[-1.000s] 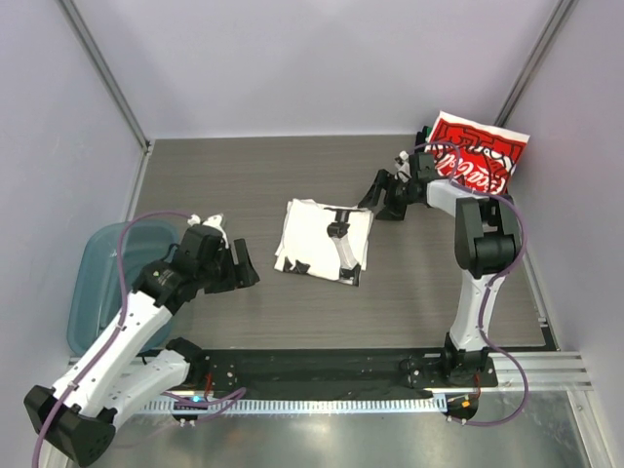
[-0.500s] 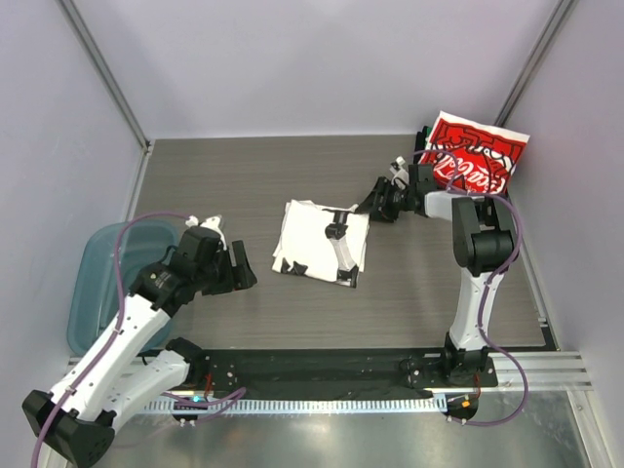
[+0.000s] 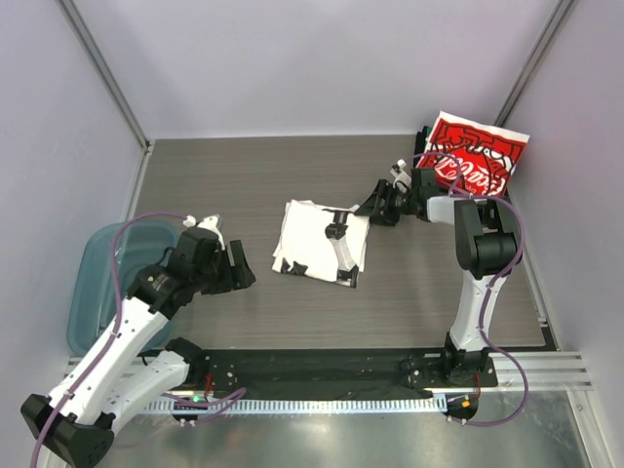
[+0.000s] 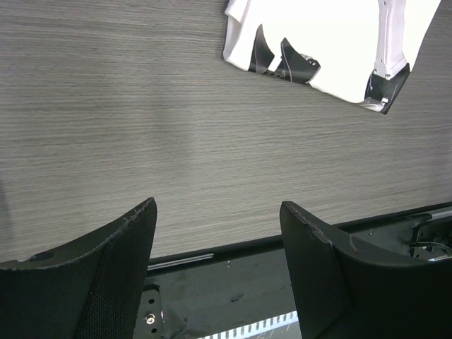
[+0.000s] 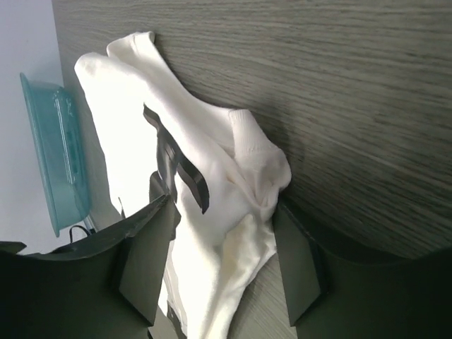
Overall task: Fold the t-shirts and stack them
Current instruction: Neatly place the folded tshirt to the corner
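Inside R gripper [image 5: 222, 263]: white tee [image 5: 131, 134] edge

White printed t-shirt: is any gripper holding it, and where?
Right gripper straddles a bunched edge of the white t-shirt; grip cannot be told. Left gripper empty.

A grey wood-grain table [image 3: 224, 185] is filling the middle of the top view. A folded white t-shirt [image 3: 312, 229] with black print is lying flat at its centre. A red shirt [image 3: 478, 156] with white lettering is topping a stack in the upper right corner. A teal bin [image 3: 97, 283] is sitting at the lower left edge; whether it is resting on the table cannot be told.
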`<state>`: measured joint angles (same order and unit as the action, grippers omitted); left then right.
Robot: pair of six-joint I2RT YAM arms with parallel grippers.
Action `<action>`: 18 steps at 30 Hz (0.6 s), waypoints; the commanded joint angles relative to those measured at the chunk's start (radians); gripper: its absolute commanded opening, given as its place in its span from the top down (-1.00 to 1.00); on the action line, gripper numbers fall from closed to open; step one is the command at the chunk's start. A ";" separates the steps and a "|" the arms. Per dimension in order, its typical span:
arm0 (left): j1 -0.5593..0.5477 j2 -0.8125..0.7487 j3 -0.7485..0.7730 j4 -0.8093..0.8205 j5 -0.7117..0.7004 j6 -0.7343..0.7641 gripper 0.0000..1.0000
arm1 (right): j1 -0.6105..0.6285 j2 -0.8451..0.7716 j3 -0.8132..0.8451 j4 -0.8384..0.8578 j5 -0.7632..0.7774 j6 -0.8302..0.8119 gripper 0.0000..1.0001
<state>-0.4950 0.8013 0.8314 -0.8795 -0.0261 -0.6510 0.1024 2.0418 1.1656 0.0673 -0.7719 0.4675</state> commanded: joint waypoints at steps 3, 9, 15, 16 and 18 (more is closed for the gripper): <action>0.007 -0.013 0.000 0.036 -0.014 -0.002 -0.43 | 0.005 0.040 -0.081 -0.073 0.039 -0.056 -0.01; 0.013 -0.004 0.017 0.031 -0.020 0.017 -0.39 | 0.005 0.031 -0.029 -0.102 0.026 -0.061 0.98; 0.013 0.007 0.054 0.059 -0.084 0.111 -0.36 | 0.003 -0.112 0.097 -0.280 0.123 -0.119 0.98; 0.013 0.012 0.043 0.069 -0.100 0.117 -0.36 | 0.000 -0.139 0.118 -0.302 0.146 -0.125 0.97; 0.013 0.022 0.035 0.080 -0.117 0.110 -0.31 | 0.002 -0.160 0.183 -0.366 0.166 -0.135 0.98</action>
<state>-0.4885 0.8104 0.8486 -0.8516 -0.0891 -0.5823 0.1062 1.9949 1.2407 -0.1978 -0.6800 0.3862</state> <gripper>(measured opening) 0.671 0.069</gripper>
